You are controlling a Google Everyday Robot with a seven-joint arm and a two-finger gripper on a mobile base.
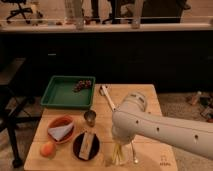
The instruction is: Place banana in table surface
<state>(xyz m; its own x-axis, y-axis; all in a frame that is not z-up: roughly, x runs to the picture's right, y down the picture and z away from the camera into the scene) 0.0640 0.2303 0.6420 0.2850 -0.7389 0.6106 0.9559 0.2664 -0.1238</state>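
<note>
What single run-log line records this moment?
gripper: shut, low over table surface near edge | held item: unclear | green tray: far left

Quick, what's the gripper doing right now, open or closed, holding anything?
The gripper: fingers closed, apparently on the banana, low over the table surface.

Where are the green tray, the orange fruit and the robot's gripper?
green tray (pixel 62 95), camera view, its bare floor.
orange fruit (pixel 47 149), camera view, its middle.
gripper (pixel 120 154), camera view, its lower end, near the front of the table (pixel 151 94).
</note>
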